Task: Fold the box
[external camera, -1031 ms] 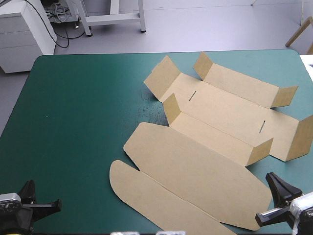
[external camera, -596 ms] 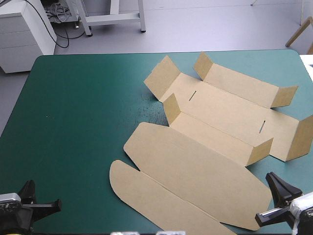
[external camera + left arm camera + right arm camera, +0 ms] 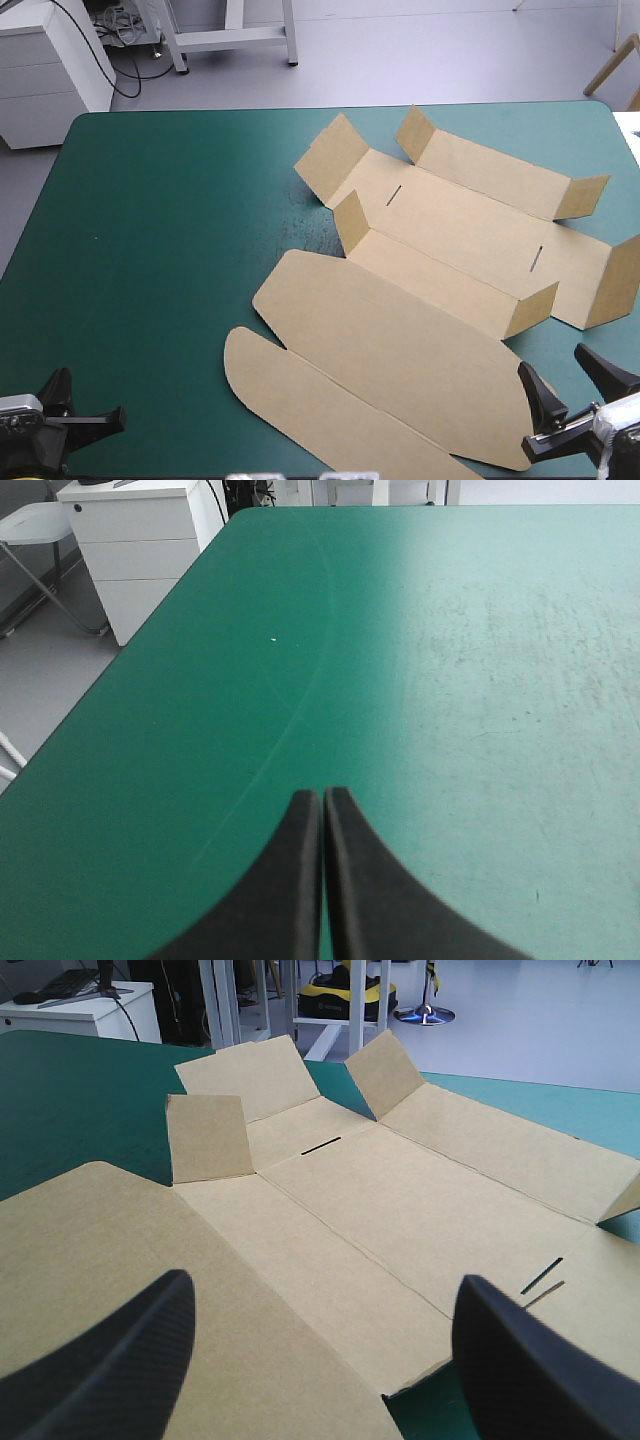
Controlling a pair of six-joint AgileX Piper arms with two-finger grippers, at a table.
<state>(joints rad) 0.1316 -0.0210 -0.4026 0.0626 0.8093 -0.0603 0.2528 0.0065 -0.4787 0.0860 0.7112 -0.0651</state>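
High view: the brown box (image 3: 455, 225) lies unfolded across the centre and right of the teal-green cover (image 3: 170, 250), with its end flaps half raised and its rounded lid (image 3: 400, 350) flat toward the bottom. The left gripper (image 3: 108, 415) sits at lower left and the right gripper (image 3: 552, 358) at lower right, by the lid's edge.

Left wrist view: the black fingers (image 3: 300, 880) are clenched together over bare cover.

Right wrist view: the fingers are released and wide apart, with the box ahead of them.
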